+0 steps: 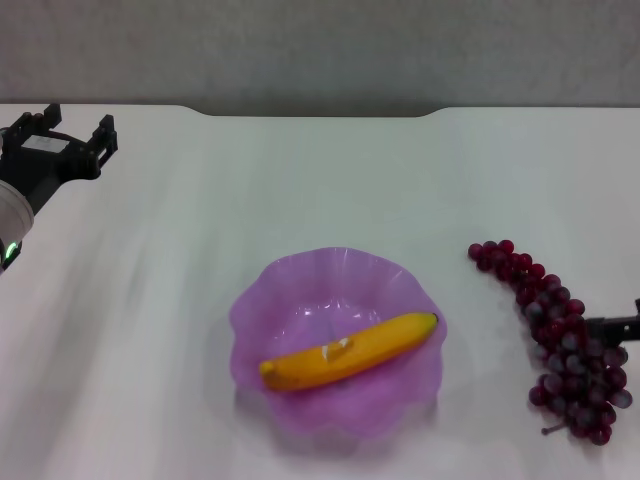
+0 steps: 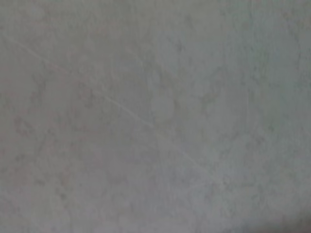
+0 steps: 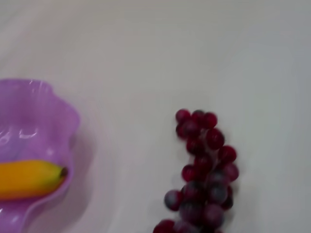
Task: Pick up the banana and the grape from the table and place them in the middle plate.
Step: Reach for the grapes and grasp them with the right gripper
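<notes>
One fruit is home: from the head, the banana (image 1: 350,351) lies in the middle plate (image 1: 262,300), the grape (image 1: 560,340) on the table (image 1: 300,180) near the right gripper (image 1: 625,325), finger state untellable; left gripper (image 1: 75,140) spread, parked. Left wrist: bare wall. Right wrist: grape (image 3: 204,174) beside plate (image 3: 58,121); next, grasp it.

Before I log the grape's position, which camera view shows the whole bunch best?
The head view: the grape lies whole on the table, right of the middle plate, stem end included. The right wrist view shows the bunch closer but cut off at the picture's edge. The left wrist view shows none of it.
</notes>
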{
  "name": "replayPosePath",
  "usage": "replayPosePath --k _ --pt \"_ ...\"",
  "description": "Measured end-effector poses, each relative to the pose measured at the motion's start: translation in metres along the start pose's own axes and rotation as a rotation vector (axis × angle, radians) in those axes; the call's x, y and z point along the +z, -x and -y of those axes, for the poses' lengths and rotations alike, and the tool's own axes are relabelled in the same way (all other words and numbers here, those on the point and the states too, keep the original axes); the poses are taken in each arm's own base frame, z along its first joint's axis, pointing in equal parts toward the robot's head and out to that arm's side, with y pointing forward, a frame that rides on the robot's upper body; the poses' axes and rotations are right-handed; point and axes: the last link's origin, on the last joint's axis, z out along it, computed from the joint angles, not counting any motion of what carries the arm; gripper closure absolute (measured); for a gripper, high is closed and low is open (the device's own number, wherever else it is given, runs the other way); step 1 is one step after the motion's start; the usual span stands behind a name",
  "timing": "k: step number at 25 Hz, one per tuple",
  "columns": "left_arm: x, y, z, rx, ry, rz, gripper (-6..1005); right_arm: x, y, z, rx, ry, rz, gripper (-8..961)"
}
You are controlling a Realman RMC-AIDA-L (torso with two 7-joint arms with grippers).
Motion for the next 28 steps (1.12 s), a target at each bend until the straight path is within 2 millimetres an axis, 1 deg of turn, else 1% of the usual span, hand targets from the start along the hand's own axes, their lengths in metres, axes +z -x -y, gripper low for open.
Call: replayPosePath --k 7,12,19,28 --pt "0.0 0.002 -0.001 0.0 0.0 0.006 335 0.019 0.007 -0.002 -0.018 0.022 0.001 76" --pt "0.001 0.002 -0.002 0.0 0.002 0.005 335 0.024 0.011 -0.016 -0.038 0.086 0.03 76" --pt "0.001 0.002 -0.002 -0.004 0.001 0.007 335 0.032 -0.001 -0.016 -0.002 0.105 -0.002 76" --pt "0.001 0.002 -0.001 -0.001 0.0 0.011 336 0.039 -0.009 -0.008 0.042 0.087 -0.017 77"
